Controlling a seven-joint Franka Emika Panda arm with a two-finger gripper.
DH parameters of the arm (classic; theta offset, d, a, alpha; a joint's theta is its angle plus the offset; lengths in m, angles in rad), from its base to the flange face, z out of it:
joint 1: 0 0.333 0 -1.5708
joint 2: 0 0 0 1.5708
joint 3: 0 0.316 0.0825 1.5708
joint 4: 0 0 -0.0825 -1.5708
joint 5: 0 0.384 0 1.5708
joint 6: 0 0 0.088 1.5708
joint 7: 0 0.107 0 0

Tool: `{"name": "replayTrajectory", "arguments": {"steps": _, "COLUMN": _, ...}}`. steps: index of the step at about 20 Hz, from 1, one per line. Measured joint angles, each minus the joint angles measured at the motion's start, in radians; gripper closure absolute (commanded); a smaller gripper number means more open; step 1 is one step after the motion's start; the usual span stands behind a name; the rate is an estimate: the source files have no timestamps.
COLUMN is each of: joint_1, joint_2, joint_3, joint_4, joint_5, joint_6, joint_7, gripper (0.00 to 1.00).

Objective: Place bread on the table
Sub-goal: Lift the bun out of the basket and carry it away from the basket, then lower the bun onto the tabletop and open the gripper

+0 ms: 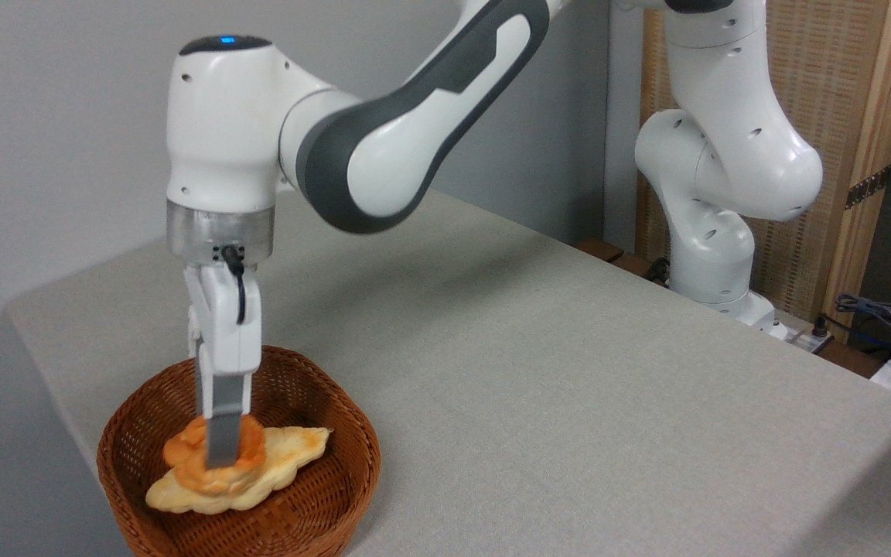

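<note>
The bread [182,458], a small golden-orange knotted bun, lies in the brown wicker basket [358,433] at the lower left, resting on top of a long pale loaf [295,455]. My gripper [221,461] points down at a slight tilt into the basket. Its near finger [223,441] crosses the front of the bun, and the other finger is hidden behind. The fingertips reach down to about the bun's middle. From this angle I cannot make out the gap between the fingers or whether they press on the bun. The table [569,402] is covered in light grey-beige cloth.
The basket stands close to the table's front left corner. The arm's white base [712,263] stands beyond the table's far right edge, with cables and a wooden screen behind it. A grey wall runs along the back.
</note>
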Motion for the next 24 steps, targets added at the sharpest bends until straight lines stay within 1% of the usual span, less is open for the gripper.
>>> {"name": "replayTrajectory", "arguments": {"steps": 5, "joint_1": 0.0, "joint_2": -0.115, "joint_3": 0.0, "joint_4": 0.006, "joint_5": -0.005, "joint_6": -0.232, "joint_7": 0.0, "gripper": 0.66}}
{"name": "replayTrajectory", "arguments": {"steps": 10, "joint_1": 0.01, "joint_2": -0.215, "joint_3": 0.001, "joint_4": -0.012, "joint_5": -0.005, "joint_6": -0.375, "joint_7": 0.0, "gripper": 0.65}}
{"name": "replayTrajectory", "arguments": {"steps": 12, "joint_1": 0.014, "joint_2": -0.272, "joint_3": 0.003, "joint_4": -0.068, "joint_5": -0.006, "joint_6": -0.392, "joint_7": 0.0, "gripper": 0.64}}
{"name": "replayTrajectory", "arguments": {"steps": 14, "joint_1": 0.016, "joint_2": -0.337, "joint_3": 0.003, "joint_4": -0.147, "joint_5": -0.006, "joint_6": -0.393, "joint_7": 0.0, "gripper": 0.6}}
{"name": "replayTrajectory", "arguments": {"steps": 17, "joint_1": 0.015, "joint_2": -0.421, "joint_3": 0.003, "joint_4": -0.266, "joint_5": -0.006, "joint_6": -0.392, "joint_7": 0.0, "gripper": 0.59}}
{"name": "replayTrajectory", "arguments": {"steps": 18, "joint_1": 0.014, "joint_2": -0.438, "joint_3": 0.002, "joint_4": -0.297, "joint_5": -0.006, "joint_6": -0.391, "joint_7": 0.0, "gripper": 0.58}}
{"name": "replayTrajectory", "arguments": {"steps": 19, "joint_1": 0.012, "joint_2": -0.448, "joint_3": 0.002, "joint_4": -0.318, "joint_5": -0.006, "joint_6": -0.39, "joint_7": 0.0, "gripper": 0.54}}
{"name": "replayTrajectory", "arguments": {"steps": 20, "joint_1": 0.011, "joint_2": -0.453, "joint_3": 0.0, "joint_4": -0.332, "joint_5": -0.006, "joint_6": -0.389, "joint_7": 0.0, "gripper": 0.53}}
{"name": "replayTrajectory", "arguments": {"steps": 21, "joint_1": 0.008, "joint_2": -0.453, "joint_3": -0.001, "joint_4": -0.339, "joint_5": -0.006, "joint_6": -0.389, "joint_7": 0.004, "gripper": 0.49}}
{"name": "replayTrajectory", "arguments": {"steps": 24, "joint_1": 0.0, "joint_2": -0.453, "joint_3": -0.003, "joint_4": -0.354, "joint_5": -0.006, "joint_6": -0.389, "joint_7": 0.014, "gripper": 0.48}}
